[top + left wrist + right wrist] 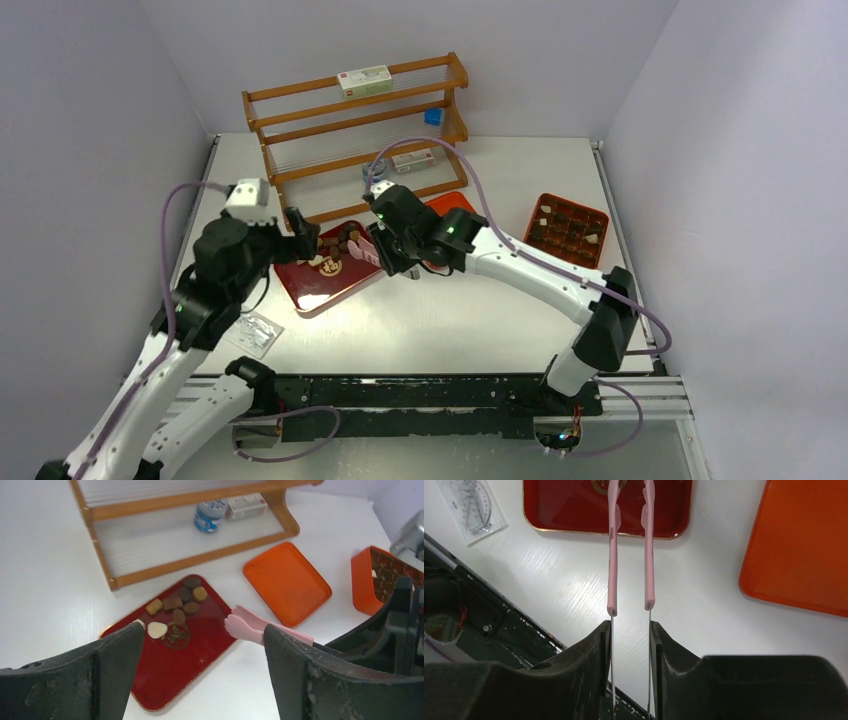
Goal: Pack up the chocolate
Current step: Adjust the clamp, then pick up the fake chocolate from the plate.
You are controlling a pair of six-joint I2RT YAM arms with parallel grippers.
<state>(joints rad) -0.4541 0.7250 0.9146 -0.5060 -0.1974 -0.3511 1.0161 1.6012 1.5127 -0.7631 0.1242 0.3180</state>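
Several pieces of chocolate [175, 605], dark brown, lighter brown and two cream-white [157, 629], lie bunched at the far end of a dark red tray [170, 675] with a gold emblem. From above, the chocolate [345, 238] sits between the two grippers. My left gripper [204, 632] hangs open above the tray with nothing between its fingers; from above, this gripper [300, 232] is at the tray's far left corner. My right gripper [630, 627] is shut on the handles of pink tongs [612, 555], whose tips [242, 625] reach over the tray's right edge, arms apart.
An orange box [567, 228] with compartments holding chocolate pieces stands at the right. Its flat orange lid [450, 205] lies beside the tray. A wooden rack [355, 130] with small packets stands at the back. A bagged protractor [255, 333] lies near the left arm.
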